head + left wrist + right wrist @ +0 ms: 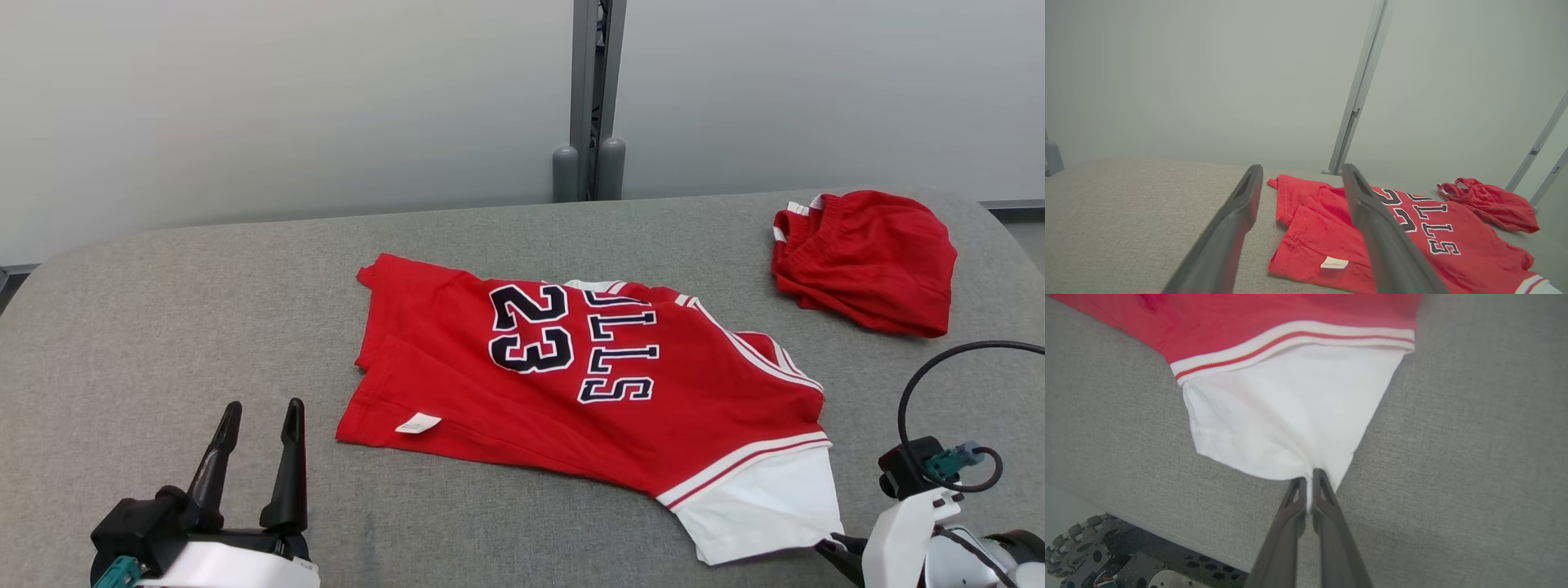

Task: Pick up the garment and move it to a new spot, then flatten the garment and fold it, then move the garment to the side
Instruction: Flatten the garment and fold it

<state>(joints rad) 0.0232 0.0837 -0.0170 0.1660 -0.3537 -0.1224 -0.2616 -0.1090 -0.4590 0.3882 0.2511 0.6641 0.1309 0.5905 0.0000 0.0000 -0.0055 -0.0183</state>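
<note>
Right tool [1311, 479], at the bottom centre of its wrist view, is starting to open at the corner of the white sleeve [1274, 416] of a red jersey [571, 384]. Left tool [264, 412], at the lower left of the head view, stands open and empty, near the jersey's hem corner with its white label [418, 423]. The jersey lies mid-frame on the grey tabletop [163, 327], rumpled and partly doubled over. It looks light, limp and soft, so it is best held by edges or corners; it will likely sag and drag when lifted.
</note>
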